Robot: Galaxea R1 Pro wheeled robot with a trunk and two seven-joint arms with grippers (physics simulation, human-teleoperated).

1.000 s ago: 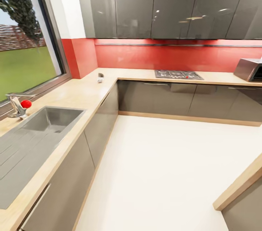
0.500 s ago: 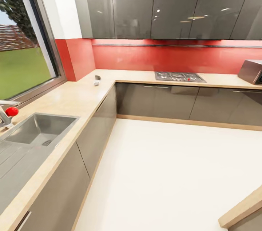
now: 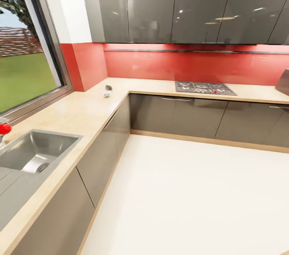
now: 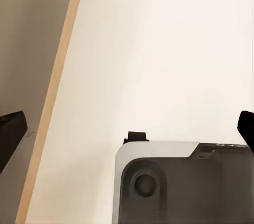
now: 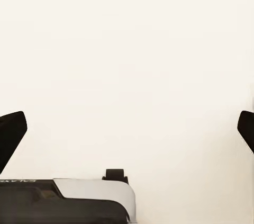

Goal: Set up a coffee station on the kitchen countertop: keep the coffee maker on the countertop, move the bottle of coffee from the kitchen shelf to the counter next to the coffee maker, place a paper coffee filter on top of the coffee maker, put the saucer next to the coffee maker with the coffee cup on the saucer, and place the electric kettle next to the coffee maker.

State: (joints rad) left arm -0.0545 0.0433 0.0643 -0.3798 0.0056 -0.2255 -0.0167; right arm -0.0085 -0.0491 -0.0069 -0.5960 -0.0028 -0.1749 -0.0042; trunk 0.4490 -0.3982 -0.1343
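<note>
Here, in the head view, an L-shaped wooden bench (image 3: 86, 112) runs along the window wall and then along the red back wall. A steel sink (image 3: 34, 154) is set into the bench at the near left, and a red tap knob (image 3: 5, 129) stands at its far edge. A small grey object (image 3: 107, 90) lies on the bench near the corner; it is too small to tell what it is. A gas hob (image 3: 204, 88) is built into the bench along the back wall, under the dark grey upper cabinets (image 3: 180, 12). At the right edge a part of a metal appliance (image 3: 283, 82) stands on the bench. The floor (image 3: 188, 194) is pale and plain. The window (image 3: 22, 58) shows grass outside.

In the left wrist view, the left hand (image 4: 129, 134) is wide open, its two dark fingertips at the opposite edges. Under it are the pale floor, a wooden plinth strip (image 4: 50, 97) of a cabinet, and the robot base (image 4: 185, 181).

In the right wrist view, the right hand (image 5: 129, 131) is also wide open above the floor, with the robot base below it.
</note>
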